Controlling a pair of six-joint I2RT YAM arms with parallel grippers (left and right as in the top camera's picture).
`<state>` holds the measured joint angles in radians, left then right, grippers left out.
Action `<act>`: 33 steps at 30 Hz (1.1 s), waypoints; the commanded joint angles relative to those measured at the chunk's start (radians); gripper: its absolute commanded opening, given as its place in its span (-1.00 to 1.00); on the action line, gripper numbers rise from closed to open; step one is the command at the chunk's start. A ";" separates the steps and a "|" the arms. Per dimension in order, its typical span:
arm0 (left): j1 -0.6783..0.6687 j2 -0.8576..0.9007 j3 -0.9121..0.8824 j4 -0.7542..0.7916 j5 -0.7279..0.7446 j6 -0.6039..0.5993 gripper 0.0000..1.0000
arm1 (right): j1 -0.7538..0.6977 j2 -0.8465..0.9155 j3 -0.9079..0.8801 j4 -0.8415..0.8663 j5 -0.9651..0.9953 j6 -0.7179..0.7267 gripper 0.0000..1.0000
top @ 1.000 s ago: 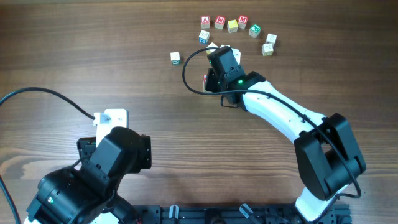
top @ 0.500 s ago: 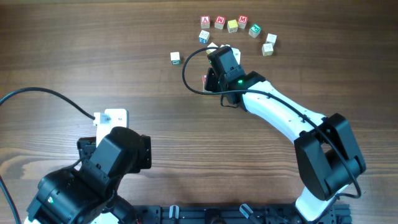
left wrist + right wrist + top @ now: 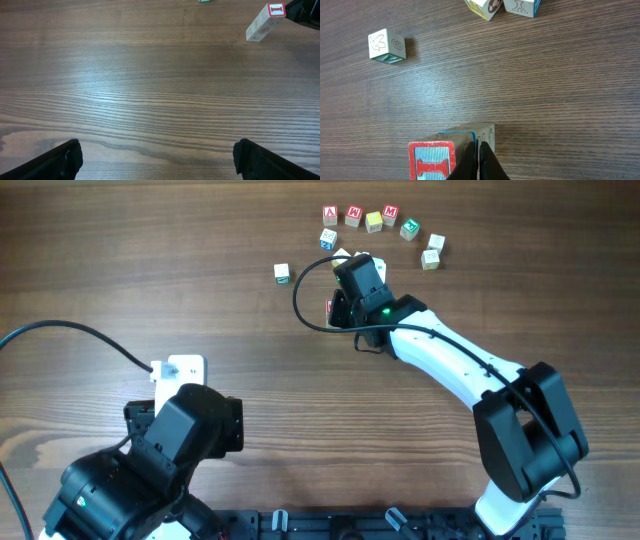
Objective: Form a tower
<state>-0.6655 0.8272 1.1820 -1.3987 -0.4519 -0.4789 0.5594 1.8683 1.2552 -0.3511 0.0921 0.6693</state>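
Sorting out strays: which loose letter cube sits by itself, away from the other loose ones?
The pale wooden cube with green marking, alone at the left in the overhead view; the other loose cubes crowd together in an arc farther back.

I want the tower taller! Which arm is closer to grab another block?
Probably right. The right end effector, shut, sits beside the tower, with loose cubes just beyond. The left end effector is open but far from every cube.
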 commanded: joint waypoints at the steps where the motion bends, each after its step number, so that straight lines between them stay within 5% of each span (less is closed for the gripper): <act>1: 0.002 -0.002 0.002 0.002 -0.002 0.008 1.00 | 0.000 -0.003 0.002 -0.011 0.012 0.034 -0.91; 11: 0.002 -0.002 0.002 0.002 -0.002 0.008 1.00 | 0.005 -0.108 0.009 -0.111 0.175 0.114 -0.91; 20: 0.002 -0.002 0.002 0.002 -0.002 0.008 1.00 | 0.098 -0.157 0.008 0.108 0.010 -0.239 -0.91; 33: 0.002 -0.002 0.002 0.002 -0.002 0.008 1.00 | 0.149 -0.009 0.009 0.163 -0.053 -0.336 -0.91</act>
<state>-0.6655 0.8272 1.1820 -1.3987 -0.4519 -0.4789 0.6693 1.8519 1.2572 -0.1799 0.0006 0.3672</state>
